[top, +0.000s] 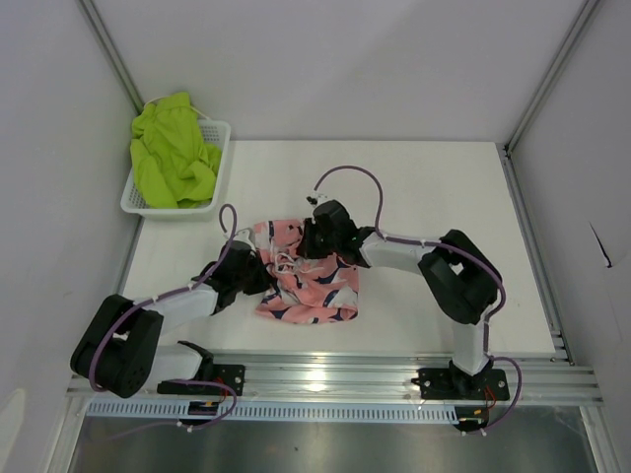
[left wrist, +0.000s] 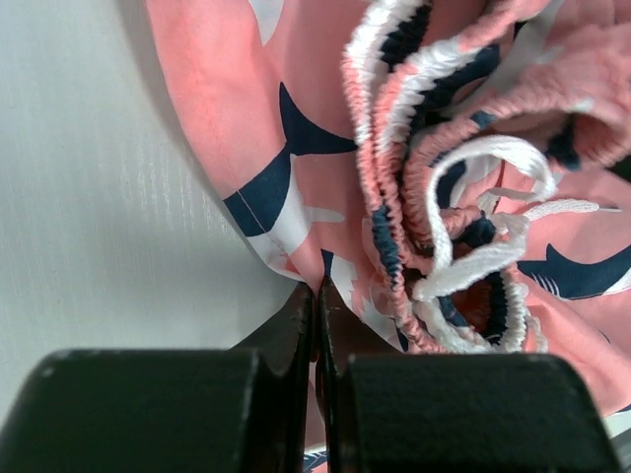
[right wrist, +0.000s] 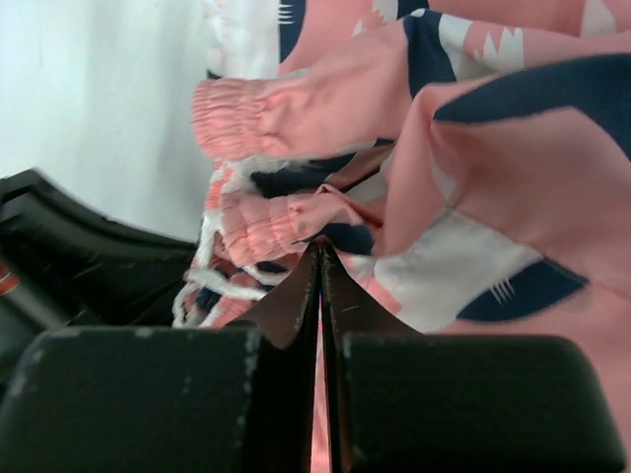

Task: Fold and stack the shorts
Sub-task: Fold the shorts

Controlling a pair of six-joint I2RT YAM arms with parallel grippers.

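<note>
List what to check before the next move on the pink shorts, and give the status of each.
1. Left gripper grips the pink shorts: ok, jaws closed on a fabric edge.
2. Right gripper grips them: ok, pink fabric shows between its closed jaws.
3. Layers caught by each gripper: cannot tell.
4. Shorts lying flat: not ok, waistband bunched, drawstring loose.
5. Green shorts out of the way: ok, in the basket at the far left.
</note>
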